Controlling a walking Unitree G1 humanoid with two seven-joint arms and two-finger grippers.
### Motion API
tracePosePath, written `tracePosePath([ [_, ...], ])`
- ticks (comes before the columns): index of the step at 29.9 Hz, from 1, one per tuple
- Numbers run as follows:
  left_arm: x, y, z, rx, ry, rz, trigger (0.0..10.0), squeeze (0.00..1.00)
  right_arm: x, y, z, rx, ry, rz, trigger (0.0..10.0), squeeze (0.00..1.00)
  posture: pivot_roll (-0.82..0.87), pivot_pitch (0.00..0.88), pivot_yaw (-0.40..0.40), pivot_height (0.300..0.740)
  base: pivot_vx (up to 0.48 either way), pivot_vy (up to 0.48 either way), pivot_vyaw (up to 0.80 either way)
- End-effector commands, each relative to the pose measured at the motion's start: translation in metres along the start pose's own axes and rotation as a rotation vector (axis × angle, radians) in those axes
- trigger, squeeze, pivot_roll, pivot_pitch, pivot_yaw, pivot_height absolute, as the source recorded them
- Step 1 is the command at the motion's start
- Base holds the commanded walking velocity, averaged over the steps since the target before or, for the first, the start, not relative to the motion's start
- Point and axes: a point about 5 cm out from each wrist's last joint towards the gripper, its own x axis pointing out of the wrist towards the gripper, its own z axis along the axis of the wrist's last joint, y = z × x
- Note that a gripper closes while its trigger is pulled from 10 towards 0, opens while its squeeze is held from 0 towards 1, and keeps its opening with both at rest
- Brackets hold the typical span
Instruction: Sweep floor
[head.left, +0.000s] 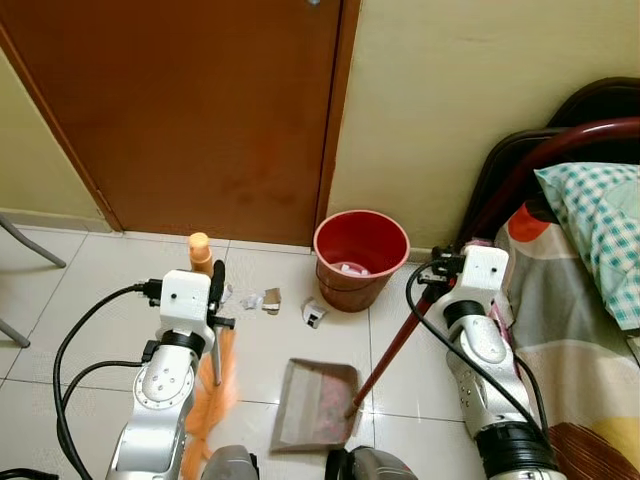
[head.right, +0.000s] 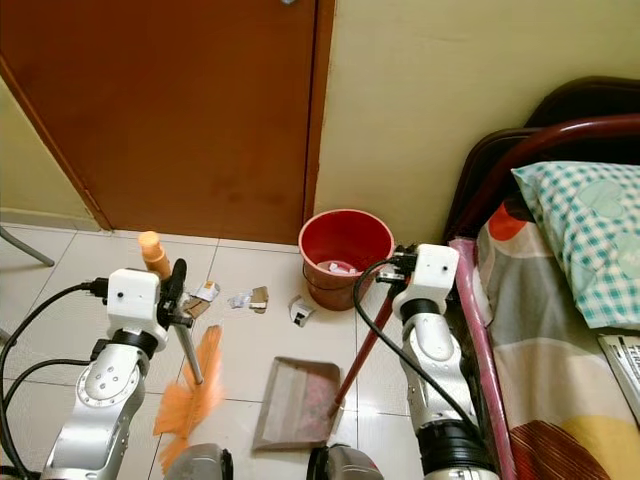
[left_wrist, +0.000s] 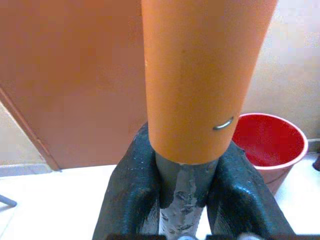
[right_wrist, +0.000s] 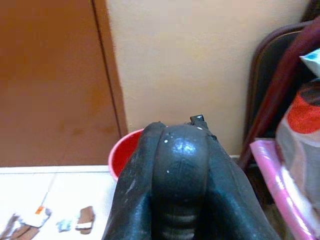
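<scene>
Lower centre, the dustpan lies flat; your right end effector clamps its red handle, your left end effector clamps the broom. Debris lies beyond; a hard stroke may scatter it toward the red bucket.

right gripper clamps black handle | red bucket behind (by wall)

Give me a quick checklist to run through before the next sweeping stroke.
1. Left claw shut on the orange-bristled broom: ok.
2. Right claw shut on the dark red handle of the grey metal dustpan: ok.
3. Dustpan flat on the white tiled floor, mouth toward the broom: ok.
4. Paper and cardboard scraps swept in: not ok, they lie beyond the pan.
5. Red plastic bucket upright near the dustpan: ok.
</scene>
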Motion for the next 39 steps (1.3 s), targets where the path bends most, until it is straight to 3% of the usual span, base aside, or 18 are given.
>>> tracePosePath([
  [1,0.001,-0.005,0.006,-0.019,-0.008,-0.01,10.0,0.0,0.0,-0.009,0.004,0.014,0.001,-0.054,10.0,0.0,0.1,0.125,-0.1,0.74,0.0,0.0,0.0],
  [7,0.002,-0.009,0.014,-0.027,-0.033,-0.013,10.0,0.0,-0.01,-0.014,-0.002,0.018,0.032,-0.08,10.0,0.0,0.08,0.144,-0.094,0.74,0.042,0.0,-0.07],
  [15,0.005,-0.008,0.017,-0.024,-0.04,-0.031,10.0,0.0,0.003,-0.019,0.007,-0.015,0.008,-0.087,10.0,0.0,0.09,0.127,-0.083,0.74,0.299,0.0,-0.64],
  [22,0.009,-0.002,0.019,-0.017,-0.045,-0.017,10.0,0.0,0.007,-0.019,0.009,-0.044,0.001,-0.077,10.0,0.0,0.08,0.119,-0.08,0.74,0.315,0.0,0.0],
  [32,0.01,-0.014,0.018,-0.037,-0.043,-0.027,10.0,0.0,0.013,-0.017,0.012,-0.071,-0.028,-0.065,10.0,0.0,0.08,0.115,-0.081,0.74,0.292,0.0,0.0],
  [39,0.011,-0.01,0.02,-0.037,-0.048,-0.02,10.0,0.0,0.015,-0.015,0.013,-0.083,-0.033,-0.063,10.0,0.0,0.08,0.118,-0.082,0.74,0.113,0.0,0.0],
])
